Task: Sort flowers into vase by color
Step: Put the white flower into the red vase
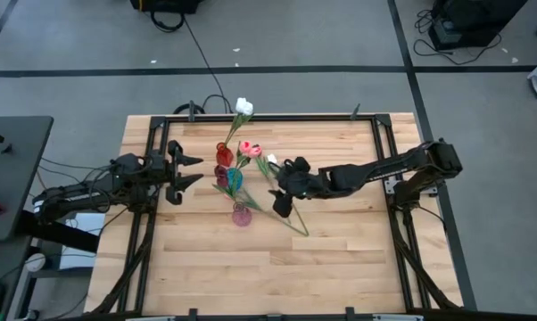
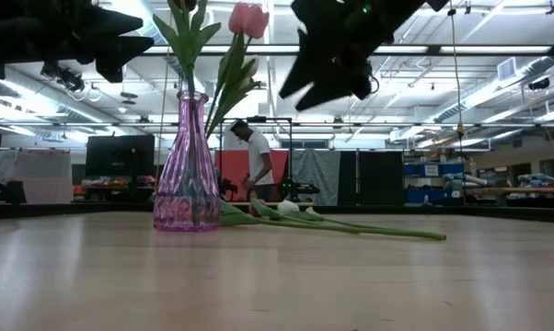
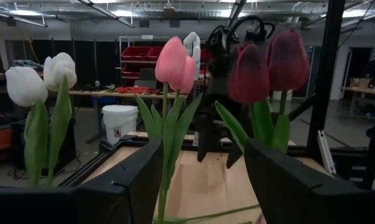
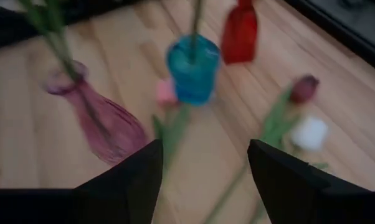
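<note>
Three small vases stand in a row mid-table: red (image 1: pixel 222 152), blue (image 1: pixel 235 179) and purple (image 1: pixel 241 215). White tulips (image 1: pixel 243 107) rise from the red one, pink tulips (image 1: pixel 249 148) from the blue, and maroon tulips (image 3: pixel 250 71) stand above the purple. More tulips lie flat on the wood: a pink (image 4: pixel 167 92), a maroon (image 4: pixel 304 88) and a white (image 4: pixel 309 133), long stems (image 2: pixel 351 226) trailing. My right gripper (image 1: pixel 277 201) hovers open above these lying stems, just right of the vases. My left gripper (image 1: pixel 197 171) waits open left of the vases, raised.
Black metal rails (image 1: pixel 375 152) frame the wooden table (image 1: pixel 340 259) on its left, right and far sides. The near half of the board holds only bare wood. A person (image 2: pixel 257 164) stands far back in the room beyond the table.
</note>
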